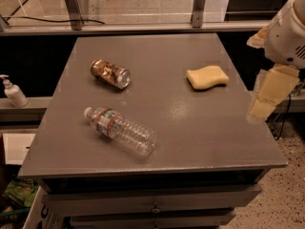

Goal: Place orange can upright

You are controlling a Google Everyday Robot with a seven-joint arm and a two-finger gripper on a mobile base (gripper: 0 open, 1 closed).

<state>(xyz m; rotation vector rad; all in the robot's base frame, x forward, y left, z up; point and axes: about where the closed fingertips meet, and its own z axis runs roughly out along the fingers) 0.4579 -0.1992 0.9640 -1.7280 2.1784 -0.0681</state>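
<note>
The orange can lies on its side at the back left of the grey table, its silver top facing the front right. My gripper hangs at the table's right edge, level with the middle of the table and far to the right of the can. It holds nothing that I can see. The white arm rises above it at the upper right.
A clear plastic water bottle lies on its side at the front left of the table. A yellow sponge sits at the back right, near the gripper. A white pump bottle stands on a ledge to the left.
</note>
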